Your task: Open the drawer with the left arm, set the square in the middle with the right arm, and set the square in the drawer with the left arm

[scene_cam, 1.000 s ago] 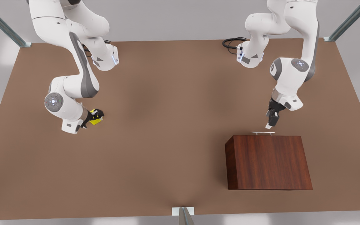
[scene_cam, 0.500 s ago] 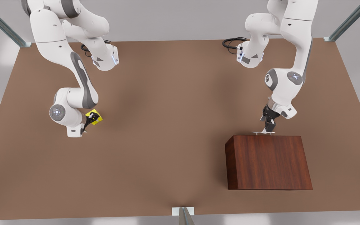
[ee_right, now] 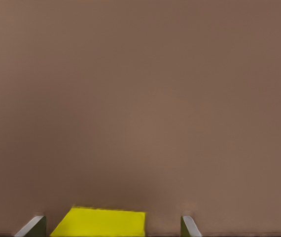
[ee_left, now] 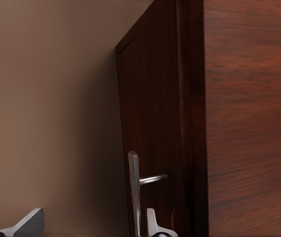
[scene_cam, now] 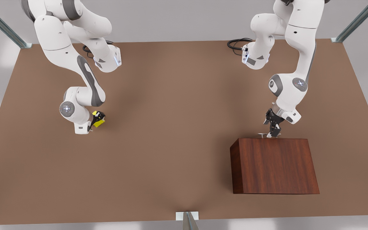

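Cabinet as landmark, nearest the camera. My left end effector is sitting at the handle on the drawer, fingers spread wide either side of the bar; drawer unopened. Next: close, pull back. Well apart from the cabinet, my right end effector is straddling the square on the counter, fingers open, grip not made.

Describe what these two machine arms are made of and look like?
Both arms look identical: glossy white rounded segments with grey joint covers and round caps carrying small lights. Each ends in a black two-finger tool, the left tool, the right tool. A black cable coils by one base.
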Available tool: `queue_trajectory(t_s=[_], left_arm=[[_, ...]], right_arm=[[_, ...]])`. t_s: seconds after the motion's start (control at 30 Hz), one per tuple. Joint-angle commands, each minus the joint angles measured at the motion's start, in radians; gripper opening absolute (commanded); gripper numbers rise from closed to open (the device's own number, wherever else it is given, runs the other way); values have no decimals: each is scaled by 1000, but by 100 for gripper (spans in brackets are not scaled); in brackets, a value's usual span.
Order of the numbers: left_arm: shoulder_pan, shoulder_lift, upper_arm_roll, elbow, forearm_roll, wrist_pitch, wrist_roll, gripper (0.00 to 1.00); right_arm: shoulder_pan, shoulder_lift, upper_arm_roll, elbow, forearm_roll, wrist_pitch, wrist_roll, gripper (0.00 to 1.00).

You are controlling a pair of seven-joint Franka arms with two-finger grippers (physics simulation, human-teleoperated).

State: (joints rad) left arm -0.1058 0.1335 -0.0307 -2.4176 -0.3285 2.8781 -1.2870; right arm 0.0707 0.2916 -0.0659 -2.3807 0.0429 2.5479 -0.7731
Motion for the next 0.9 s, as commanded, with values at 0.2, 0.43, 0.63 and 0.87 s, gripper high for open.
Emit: queue_trajectory(t_s=[0.2, 0.43, 0.63, 0.87], left_arm=[[0, -51, -2, -35, -4, -60, 0, 100], [0, -100, 0, -95, -6, -77, -8, 100], [0, -158, 0, -147, -6, -100, -9, 100], [0, -218, 3, -204, -6, -117, -9, 100]], right_arm=[[0, 1, 1, -15, 0, 2, 8, 100], [11, -5, 8, -29, -2, 3, -52, 100], [1, -9, 5, -60, 0, 44, -167, 100], [-5, -68, 5, -72, -2, 35, -242, 100]])
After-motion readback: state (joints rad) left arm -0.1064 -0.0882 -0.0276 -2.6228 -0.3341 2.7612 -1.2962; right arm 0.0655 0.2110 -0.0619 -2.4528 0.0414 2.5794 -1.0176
